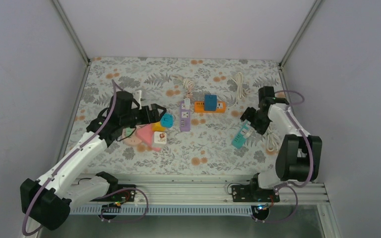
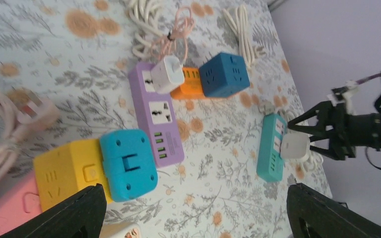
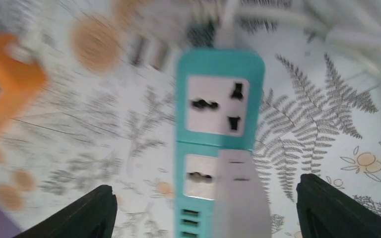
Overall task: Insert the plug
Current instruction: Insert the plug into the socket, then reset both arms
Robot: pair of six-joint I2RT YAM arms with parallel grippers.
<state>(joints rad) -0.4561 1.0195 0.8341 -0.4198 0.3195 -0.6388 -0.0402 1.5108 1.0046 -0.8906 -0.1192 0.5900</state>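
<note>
White plug (image 2: 294, 146) within wide-parted right gripper (image 2: 301, 135)

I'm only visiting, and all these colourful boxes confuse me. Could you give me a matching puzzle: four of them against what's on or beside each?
Things:
1. teal strip
2. purple strip
3. dark blue cube
4. yellow cube

What goes with it:
A. stands on the orange strip
B. touches a light blue block
C. white plug over one socket
D. white charger at its far end

Pairs: 1-C, 2-D, 3-A, 4-B.
</note>
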